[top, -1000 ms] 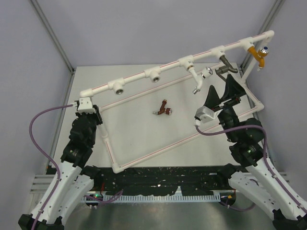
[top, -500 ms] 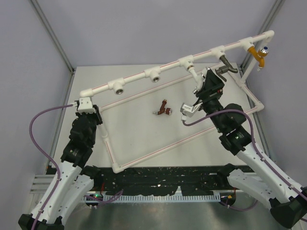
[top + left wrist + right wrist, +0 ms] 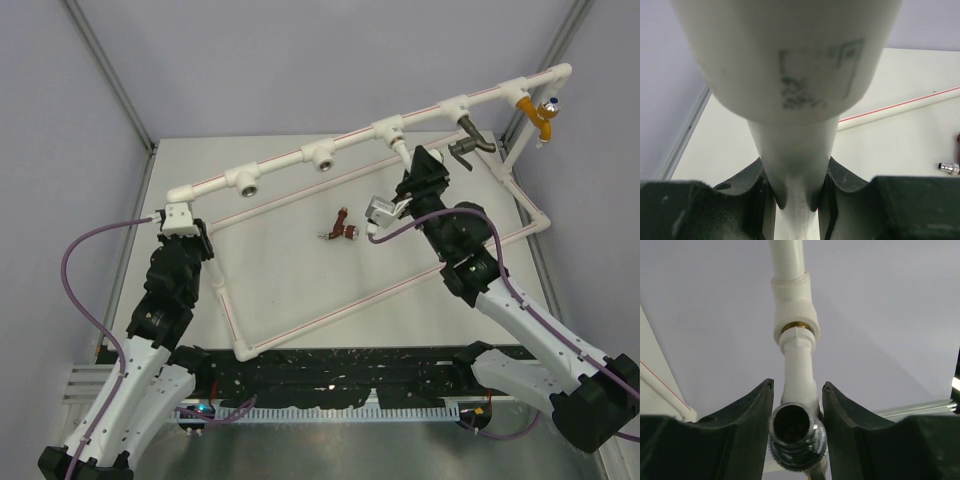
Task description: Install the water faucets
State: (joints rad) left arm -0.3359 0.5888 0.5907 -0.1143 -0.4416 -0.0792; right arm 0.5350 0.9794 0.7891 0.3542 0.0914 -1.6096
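A white water faucet (image 3: 401, 150) hangs from a tee on the raised white pipe (image 3: 300, 156). My right gripper (image 3: 421, 172) is closed around it. In the right wrist view the faucet's white body (image 3: 799, 365) and chrome threaded mouth (image 3: 795, 432) sit between my right gripper's (image 3: 798, 384) black fingers, touching both. A reddish-brown faucet (image 3: 342, 228) lies loose on the table inside the pipe frame. My left gripper (image 3: 195, 238) is shut on the frame's left pipe (image 3: 790, 60), which fills the left wrist view between my left gripper's (image 3: 797, 170) jaws.
Two empty tee sockets (image 3: 247, 183) (image 3: 322, 158) sit on the raised pipe's left half. A grey-brown tap (image 3: 470, 146) and a yellow tap (image 3: 540, 116) hang from its right end. The lower pipe rectangle (image 3: 340, 305) rests on the table (image 3: 290, 270).
My right arm swung left from beside the grey-brown tap to the white faucet, and its wide-open jaws closed on it. The left arm has not moved.
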